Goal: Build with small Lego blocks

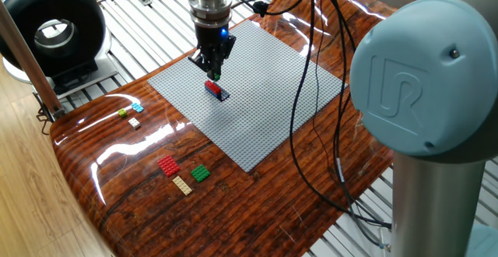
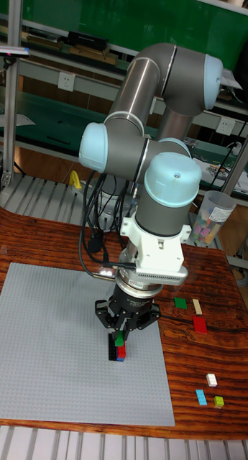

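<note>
At the left of the fixed view, a yellow-green block (image 1: 122, 113), a light blue block (image 1: 138, 107) and a white block (image 1: 135, 122) lie together on the wooden table (image 1: 257, 202). Lower down sit a red block (image 1: 168, 165), a tan block (image 1: 182, 184) and a green block (image 1: 200, 173). At upper centre, the gripper (image 1: 213, 73) pinches a green brick (image 2: 120, 338) above a small red-and-blue stack (image 1: 216, 90) on the grey baseplate (image 1: 264, 109).

The tabletop (image 1: 257, 202) is dark wood grain under a glossy, mirror-like varnish. The grey baseplate (image 1: 257, 109) looks matt, finely studded plastic. The small Lego blocks (image 1: 180, 174) are smooth, slightly shiny plastic. The arm's joint cap (image 1: 416, 78) is satin pale-blue plastic; its cables (image 1: 299, 117) look like black rubber.
</note>
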Tool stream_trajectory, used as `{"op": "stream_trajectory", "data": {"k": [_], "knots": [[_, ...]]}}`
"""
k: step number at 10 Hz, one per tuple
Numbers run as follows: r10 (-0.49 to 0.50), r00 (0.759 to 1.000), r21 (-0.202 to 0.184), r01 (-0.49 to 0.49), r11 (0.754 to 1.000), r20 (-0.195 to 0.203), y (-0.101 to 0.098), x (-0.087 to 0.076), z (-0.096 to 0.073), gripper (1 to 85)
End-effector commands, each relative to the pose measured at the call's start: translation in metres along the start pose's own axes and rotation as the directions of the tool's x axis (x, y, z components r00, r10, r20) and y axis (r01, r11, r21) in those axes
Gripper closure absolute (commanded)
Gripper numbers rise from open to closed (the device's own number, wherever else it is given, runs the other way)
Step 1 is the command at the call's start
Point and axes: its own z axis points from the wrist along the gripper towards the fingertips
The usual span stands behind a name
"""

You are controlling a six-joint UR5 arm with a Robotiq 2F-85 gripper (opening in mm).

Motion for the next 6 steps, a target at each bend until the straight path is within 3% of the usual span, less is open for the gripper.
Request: {"op": "stream_trajectory", "data": {"k": [1,6], "knots": [[0.016,1.000,-0.014,-0.016,1.000,0.020,0.0071,-0.0082,0.0030,84.3],[0.025,0.999,-0.011,-0.025,1.000,0.028,0.0146,-0.0160,0.0128,84.3]]}}
